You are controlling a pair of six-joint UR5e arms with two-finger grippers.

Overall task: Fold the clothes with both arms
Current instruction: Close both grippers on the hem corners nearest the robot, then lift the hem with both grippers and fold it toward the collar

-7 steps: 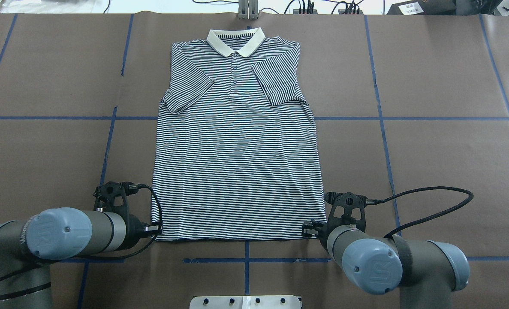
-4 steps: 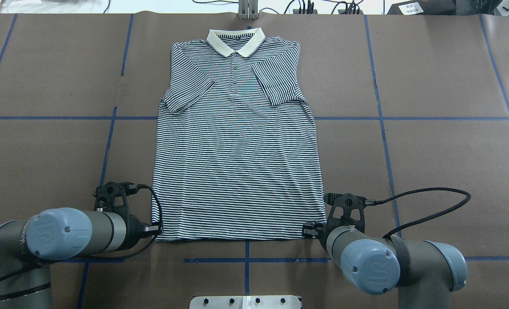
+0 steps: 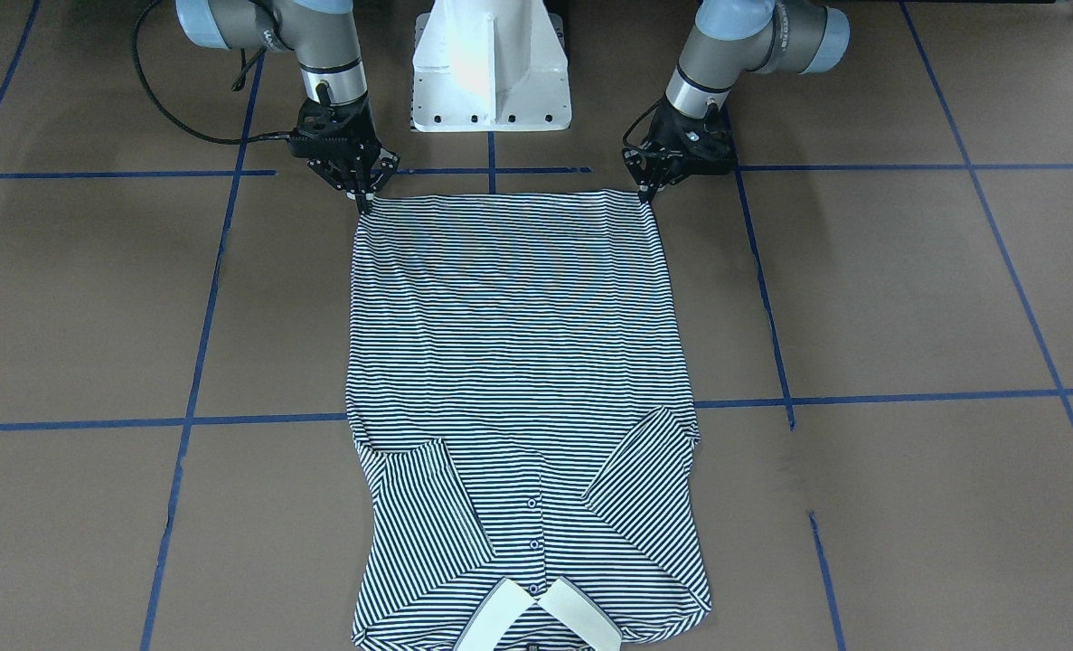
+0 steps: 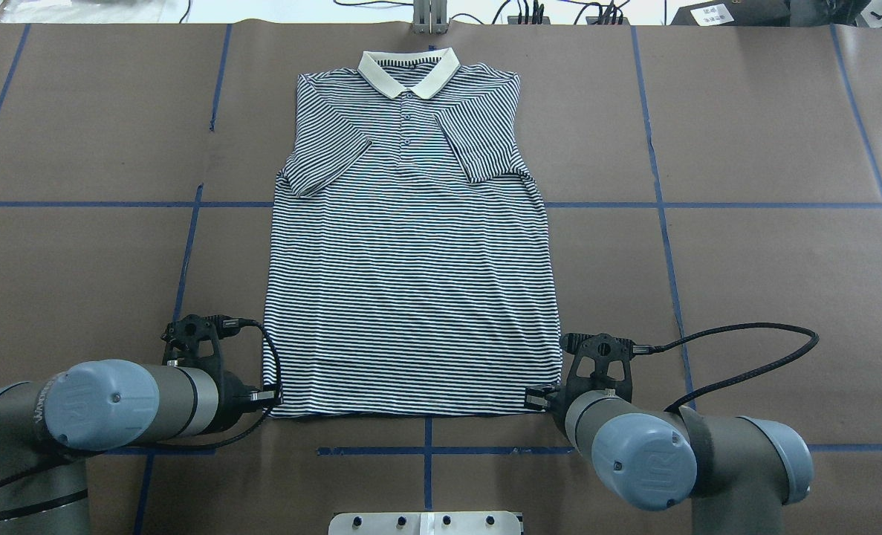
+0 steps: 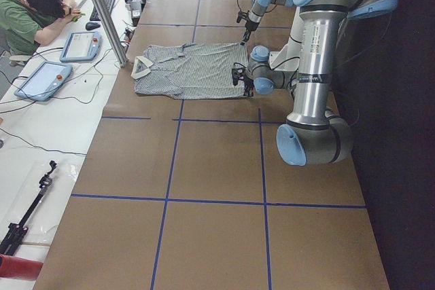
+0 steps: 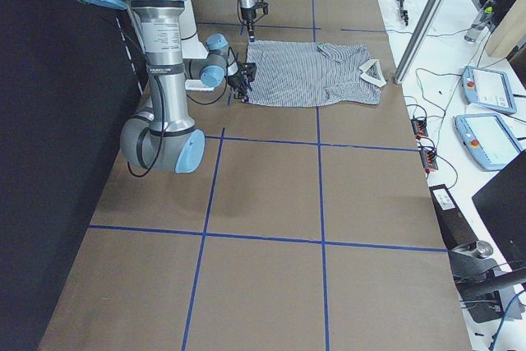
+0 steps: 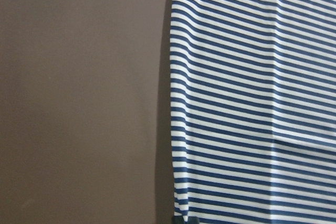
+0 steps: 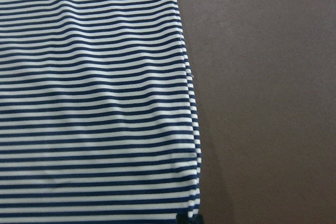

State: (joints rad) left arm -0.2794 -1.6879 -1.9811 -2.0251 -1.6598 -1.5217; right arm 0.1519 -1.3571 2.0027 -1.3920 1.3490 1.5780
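Front-facing view: the polo shirt (image 3: 518, 362) is laid flat at centre on the tabletop (image 3: 861, 289), sleeves tucked inward; its upper hem corners are pinched by the left end effector (image 3: 648, 192) and right end effector (image 3: 363, 197). Overhead view: hem unlifted at lower centre; body folds are judged outstanding.

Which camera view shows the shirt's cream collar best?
The overhead exterior view: the plain cream collar lies whole and unobstructed. The front-facing view cuts it at the edge; both side views show it small; the wrist views show only stripes.
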